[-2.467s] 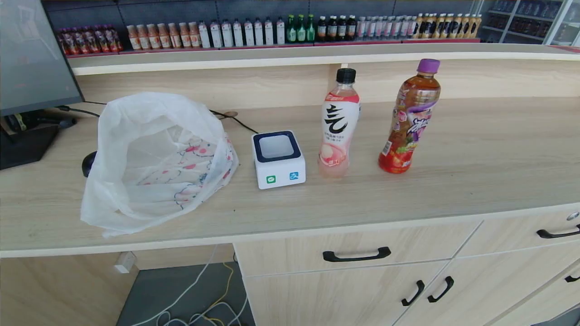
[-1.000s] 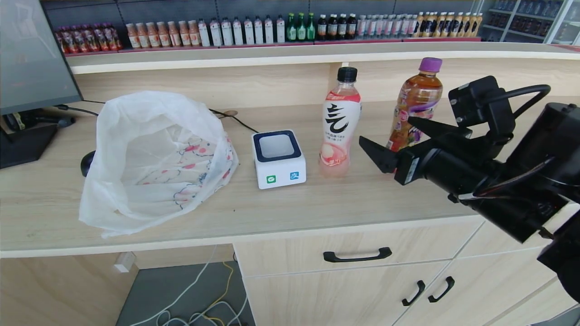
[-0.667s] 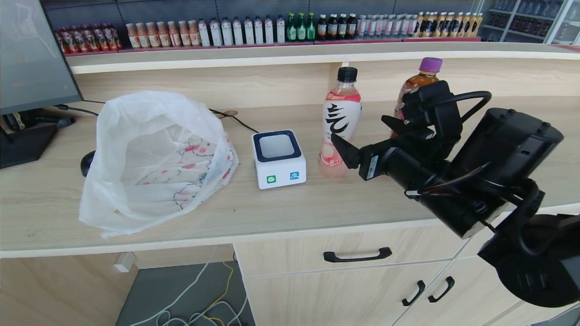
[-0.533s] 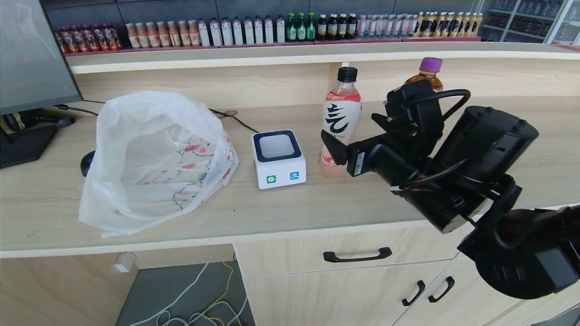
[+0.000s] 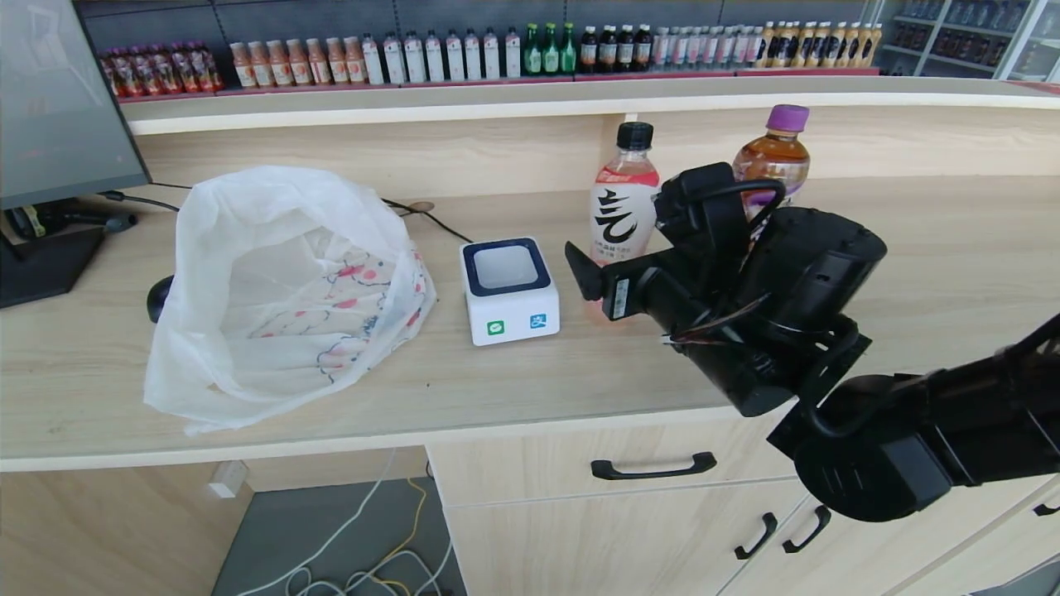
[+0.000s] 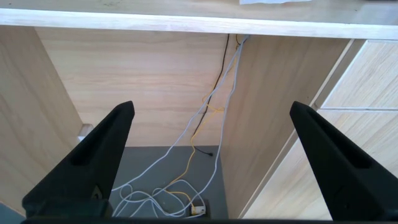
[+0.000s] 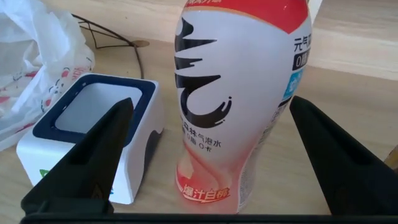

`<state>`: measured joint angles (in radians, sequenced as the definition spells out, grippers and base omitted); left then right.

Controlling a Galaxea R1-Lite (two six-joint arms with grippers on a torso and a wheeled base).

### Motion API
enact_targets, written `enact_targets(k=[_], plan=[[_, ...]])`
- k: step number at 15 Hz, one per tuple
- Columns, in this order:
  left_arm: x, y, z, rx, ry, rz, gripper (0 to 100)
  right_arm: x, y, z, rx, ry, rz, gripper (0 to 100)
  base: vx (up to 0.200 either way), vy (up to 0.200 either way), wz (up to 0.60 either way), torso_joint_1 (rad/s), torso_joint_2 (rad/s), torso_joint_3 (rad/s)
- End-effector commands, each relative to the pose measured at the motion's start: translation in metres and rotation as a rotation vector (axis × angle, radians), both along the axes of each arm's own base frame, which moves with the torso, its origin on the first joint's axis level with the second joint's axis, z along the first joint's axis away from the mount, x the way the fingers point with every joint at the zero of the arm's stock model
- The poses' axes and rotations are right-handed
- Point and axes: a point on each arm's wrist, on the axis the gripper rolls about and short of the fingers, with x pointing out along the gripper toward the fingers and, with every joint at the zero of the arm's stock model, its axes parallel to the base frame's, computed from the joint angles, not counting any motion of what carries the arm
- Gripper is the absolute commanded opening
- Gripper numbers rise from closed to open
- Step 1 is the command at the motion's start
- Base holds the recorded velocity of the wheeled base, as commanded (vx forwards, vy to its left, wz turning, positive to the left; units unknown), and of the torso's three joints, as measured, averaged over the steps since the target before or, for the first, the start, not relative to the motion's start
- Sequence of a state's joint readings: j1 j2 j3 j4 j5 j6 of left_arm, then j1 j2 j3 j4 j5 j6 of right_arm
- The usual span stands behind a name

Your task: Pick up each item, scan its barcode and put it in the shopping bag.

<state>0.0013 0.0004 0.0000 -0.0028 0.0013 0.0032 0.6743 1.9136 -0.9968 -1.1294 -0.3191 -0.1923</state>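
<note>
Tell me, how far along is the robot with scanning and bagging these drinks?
Nothing is finished: the pink bottle and the purple-capped tea bottle both stand on the counter, outside the shopping bag. In hand: the right gripper is open around the pink bottle, not yet closed. To do: grip it, pass it over the scanner, bag it, then repeat with the tea bottle.
</note>
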Motion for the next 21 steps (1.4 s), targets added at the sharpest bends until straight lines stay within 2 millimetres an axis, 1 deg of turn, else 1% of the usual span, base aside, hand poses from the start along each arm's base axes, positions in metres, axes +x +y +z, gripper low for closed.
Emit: enact_targets(k=[1, 4, 9, 11, 14, 21], plan=[[0.0, 0.0, 0.0, 0.0, -0.001, 0.001, 100, 0.004, 0.002, -0.006, 0.005, 0.001, -0.022, 100, 0.0, 0.0, 0.0, 0.0, 0.0, 0.0], [0.0, 0.0, 0.0, 0.0, -0.001, 0.001, 100, 0.016, 0.011, -0.004, 0.061, -0.05, -0.052, 100, 0.0, 0.0, 0.0, 0.0, 0.0, 0.0], [0.0, 0.0, 0.0, 0.0, -0.001, 0.001, 100, 0.025, 0.014, -0.005, 0.065, -0.056, -0.063, 100, 0.0, 0.0, 0.0, 0.0, 0.0, 0.0], [0.0, 0.0, 0.0, 0.0, -0.001, 0.001, 100, 0.033, 0.02, -0.004, 0.106, -0.065, -0.081, 100, 0.0, 0.0, 0.0, 0.0, 0.0, 0.0], [0.0, 0.0, 0.0, 0.0, -0.001, 0.001, 100, 0.037, 0.02, -0.003, 0.116, -0.072, -0.094, 100, 0.0, 0.0, 0.0, 0.0, 0.0, 0.0], [0.0, 0.0, 0.0, 0.0, -0.001, 0.001, 100, 0.038, 0.019, -0.002, 0.118, -0.073, -0.105, 100, 0.0, 0.0, 0.0, 0.0, 0.0, 0.0]])
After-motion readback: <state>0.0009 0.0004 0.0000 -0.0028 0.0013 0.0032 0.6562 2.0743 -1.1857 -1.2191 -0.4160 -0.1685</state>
